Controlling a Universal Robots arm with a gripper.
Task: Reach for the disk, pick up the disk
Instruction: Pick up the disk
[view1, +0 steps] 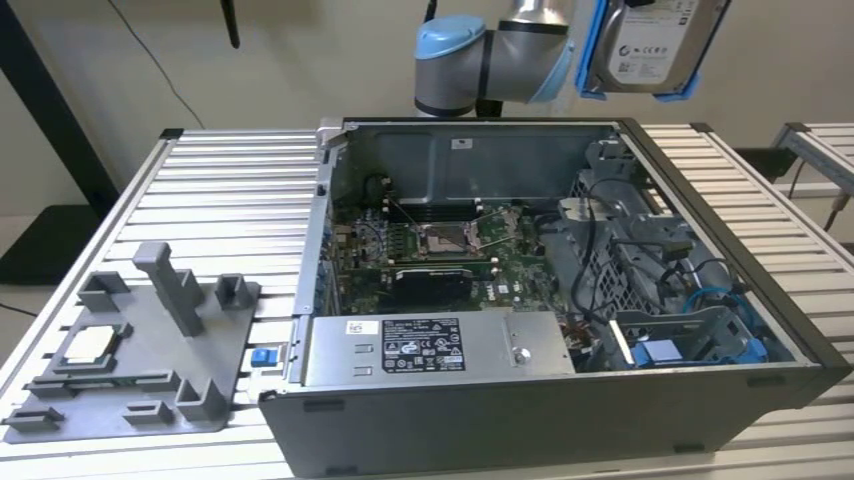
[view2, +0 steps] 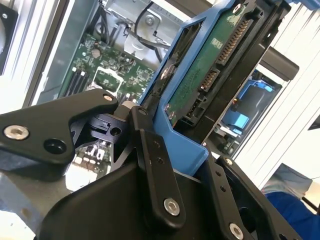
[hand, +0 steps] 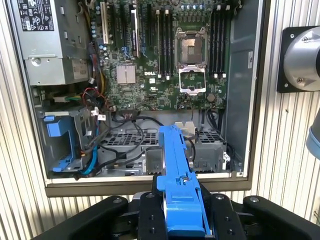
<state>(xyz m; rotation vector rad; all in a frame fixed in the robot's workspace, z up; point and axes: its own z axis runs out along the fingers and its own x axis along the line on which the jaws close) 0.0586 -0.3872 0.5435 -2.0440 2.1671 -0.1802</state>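
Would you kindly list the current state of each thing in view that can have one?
Silver-grey metal hard drive with blue plastic rails: lifted high above the case, clamped.
Black gripper: jaws shut on the drive's blue rail.
Grey metal computer case: side panel off, interior exposed.
Processor socket on the green motherboard: open, no cooler fitted.
Blue plastic drive bracket in the case: seated, no drive in it.

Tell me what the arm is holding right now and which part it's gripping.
The tool holds the disk, clamped at one end on its blue rail, lifted above the open computer case.
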